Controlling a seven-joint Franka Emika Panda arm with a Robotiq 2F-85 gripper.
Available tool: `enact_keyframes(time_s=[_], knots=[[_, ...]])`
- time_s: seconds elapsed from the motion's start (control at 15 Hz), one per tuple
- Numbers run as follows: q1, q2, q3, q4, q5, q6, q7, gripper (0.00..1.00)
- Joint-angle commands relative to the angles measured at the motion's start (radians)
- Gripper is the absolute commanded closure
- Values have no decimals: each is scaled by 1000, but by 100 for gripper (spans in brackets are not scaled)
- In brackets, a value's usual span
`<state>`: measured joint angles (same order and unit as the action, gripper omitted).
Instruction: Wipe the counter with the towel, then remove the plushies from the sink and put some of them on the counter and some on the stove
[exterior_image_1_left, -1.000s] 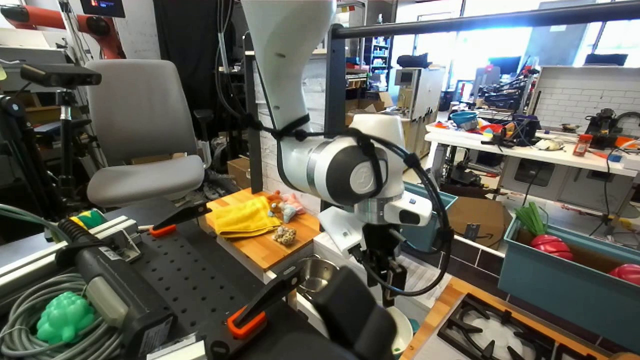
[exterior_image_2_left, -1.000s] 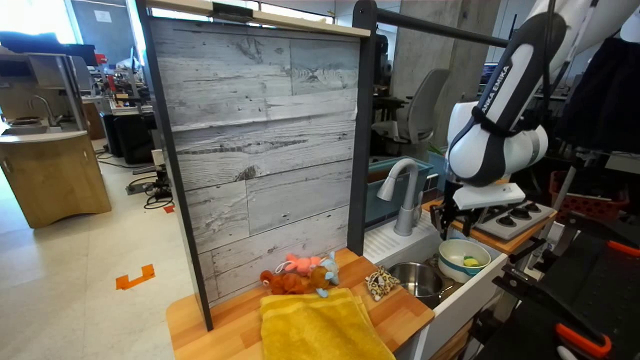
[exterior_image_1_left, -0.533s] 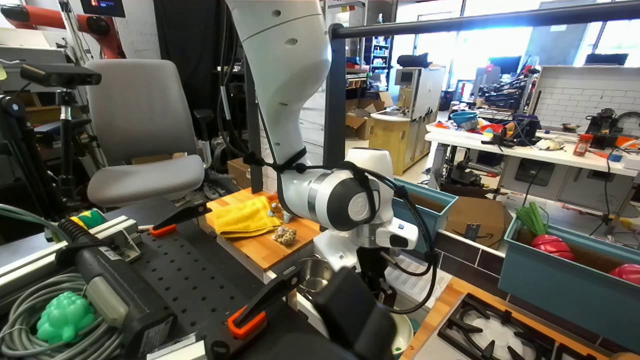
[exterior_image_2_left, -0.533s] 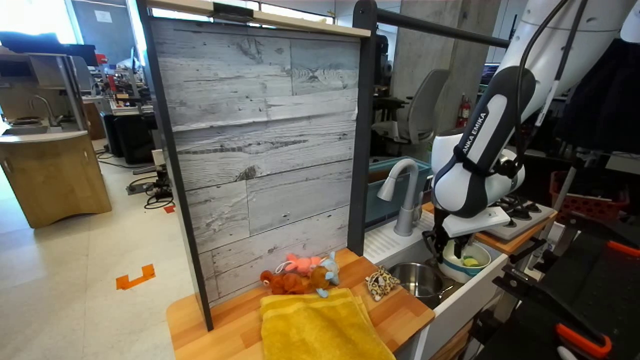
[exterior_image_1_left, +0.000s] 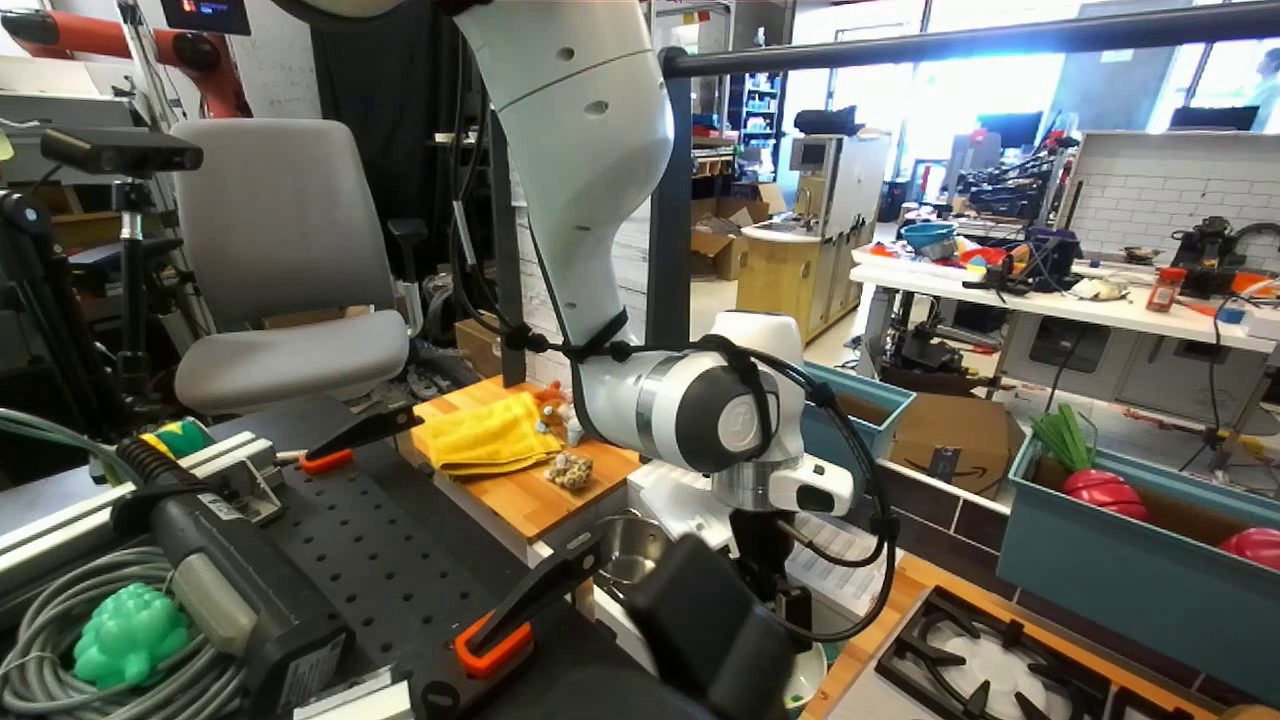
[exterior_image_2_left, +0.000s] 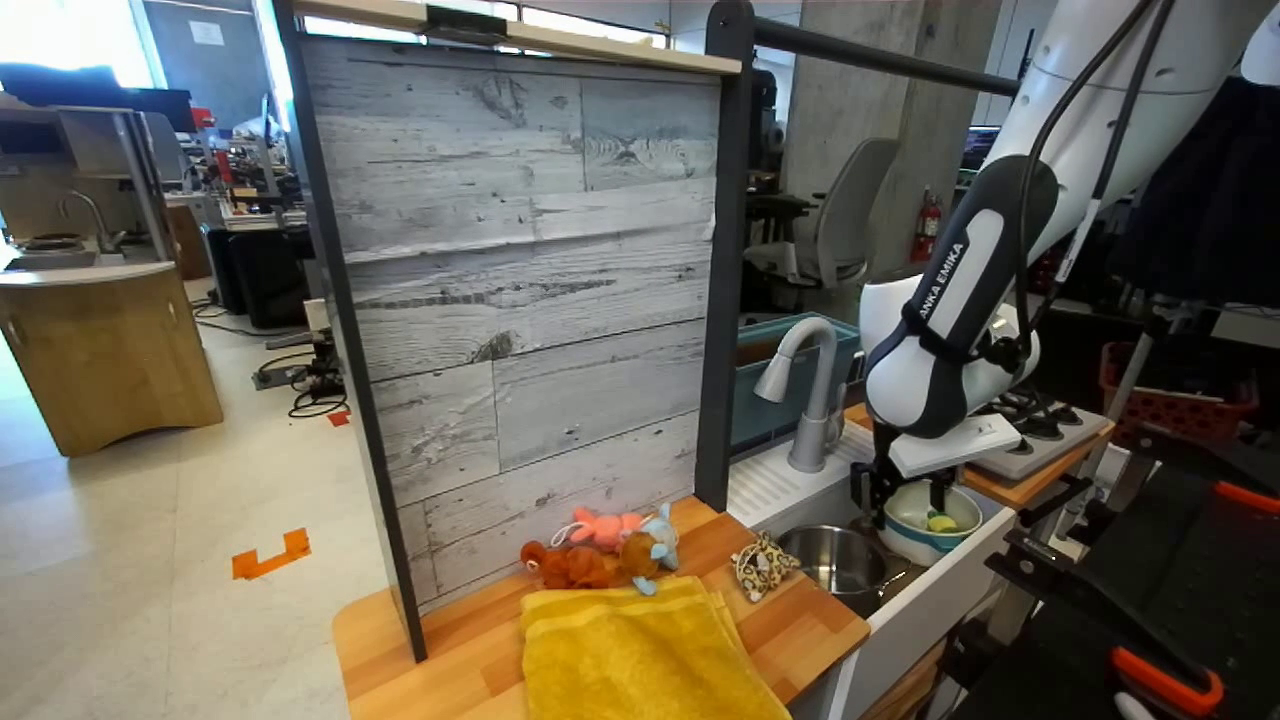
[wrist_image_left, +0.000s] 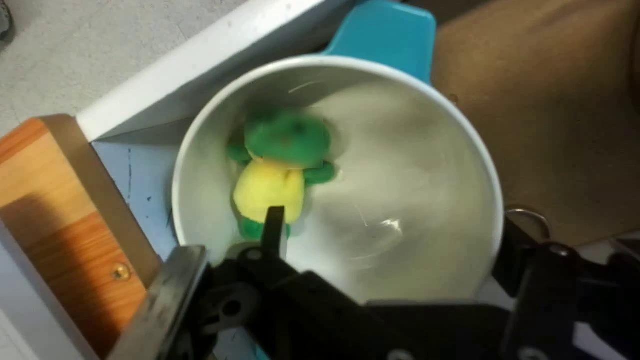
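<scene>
A green and yellow plushie (wrist_image_left: 270, 187) lies in a white bowl with a teal outside (wrist_image_left: 492, 185), against its wall; it also shows in an exterior view (exterior_image_2_left: 940, 522). The bowl stands in the sink (exterior_image_2_left: 935, 590). My gripper (wrist_image_left: 392, 220) is open and empty over the bowl. One fingertip overlaps the plushie's lower body in the wrist view; the other lies past the opposite rim. The yellow towel (exterior_image_2_left: 640, 650) lies folded on the wooden counter (exterior_image_2_left: 460, 660). Beside it lie a red-orange plushie (exterior_image_2_left: 570, 567), a pink one (exterior_image_2_left: 605, 528), a blue-brown one (exterior_image_2_left: 650, 550) and a spotted one (exterior_image_2_left: 763, 567).
A steel pot (exterior_image_2_left: 835, 555) stands in the sink next to the bowl. A grey faucet (exterior_image_2_left: 812, 400) rises behind. The stove (exterior_image_1_left: 975, 665) lies beyond the sink. A teal planter (exterior_image_1_left: 1120, 590) stands behind the stove. A black clamp (exterior_image_1_left: 560, 590) is near the sink.
My open gripper has come down from above the sink to the bowl. The plushies and towel have not moved.
</scene>
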<state>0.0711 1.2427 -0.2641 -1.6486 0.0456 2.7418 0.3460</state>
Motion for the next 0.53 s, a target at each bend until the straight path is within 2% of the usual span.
enact_keyframes(time_s=[0.0,0.13,0.27,0.4,0.47], knots=[[10,7,-23,9,-13,-37,0,31],[27,3,-30,-10,-25,-34,-6,45],[41,3,-31,-25,-35,-30,-14,42],[48,1,-37,-39,-49,-33,-22,34],[47,-3,-38,-43,-53,-32,-23,34]])
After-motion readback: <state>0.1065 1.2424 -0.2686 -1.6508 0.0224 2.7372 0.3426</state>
